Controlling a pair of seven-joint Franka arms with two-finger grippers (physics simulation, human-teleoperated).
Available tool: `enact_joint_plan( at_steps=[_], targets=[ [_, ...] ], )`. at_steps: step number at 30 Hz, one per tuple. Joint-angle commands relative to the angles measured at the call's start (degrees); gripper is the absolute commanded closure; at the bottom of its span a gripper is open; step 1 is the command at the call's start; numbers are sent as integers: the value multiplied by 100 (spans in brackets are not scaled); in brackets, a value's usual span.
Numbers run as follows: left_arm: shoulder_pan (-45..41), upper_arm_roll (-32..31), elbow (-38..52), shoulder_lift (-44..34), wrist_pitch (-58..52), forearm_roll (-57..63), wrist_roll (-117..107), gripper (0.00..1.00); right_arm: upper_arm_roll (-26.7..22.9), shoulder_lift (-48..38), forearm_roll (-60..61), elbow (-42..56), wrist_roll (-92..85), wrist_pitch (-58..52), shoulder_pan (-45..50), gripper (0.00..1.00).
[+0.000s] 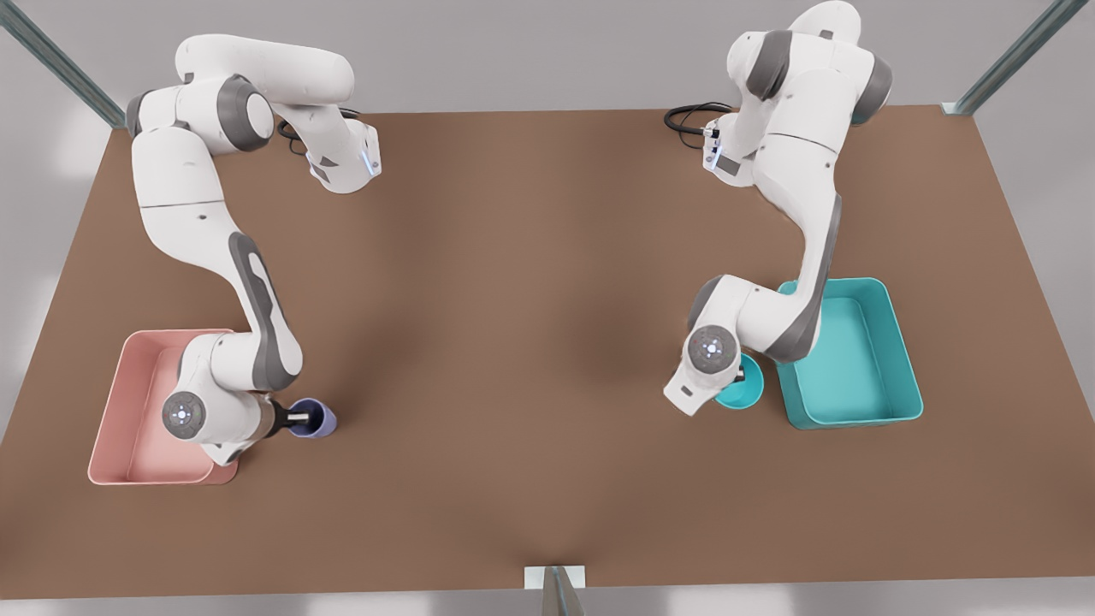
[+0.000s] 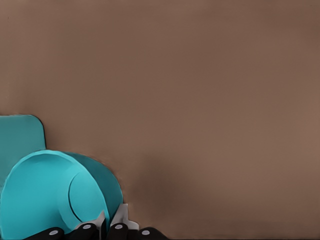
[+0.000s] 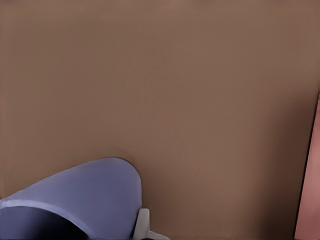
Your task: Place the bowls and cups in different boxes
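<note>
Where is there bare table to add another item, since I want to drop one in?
The table lies bare between the cup and bowl. Crowded: the right gripper at the cup by the pink box; the left gripper at the bowl by the teal box.

Plain teal bowl [image 1: 746, 389], lavender-blue cup [image 1: 315, 418], pale pink box [image 1: 128, 411], teal box [image 1: 864, 359], brown table [image 1: 530, 342].

table [image 1: 530, 342]: brown | pink box [image 1: 115, 411] front-view left | teal box [image 1: 898, 351] right
</note>
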Motion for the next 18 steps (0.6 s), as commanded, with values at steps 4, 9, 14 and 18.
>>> enact_joint_plan(
  at_steps=[4,9,14,18],
  targets=[
    [1130,643,-163,-883,-1262,-294,-218,79,-9,-880,547,47,-2494,-465,-722,79],
    [1297,1268,-1296,-883,504,-621,-192,79,-62,-1487,645,161,-4526,-799,-1399,79],
    [1438,1348,-2536,-654,1999,-867,-200,79,-211,-652,417,460,-4677,-387,-1435,79],
    [1561,1348,-2677,-409,2316,-867,-200,79,-387,-353,347,557,-4685,-96,-1435,79]
  ],
)
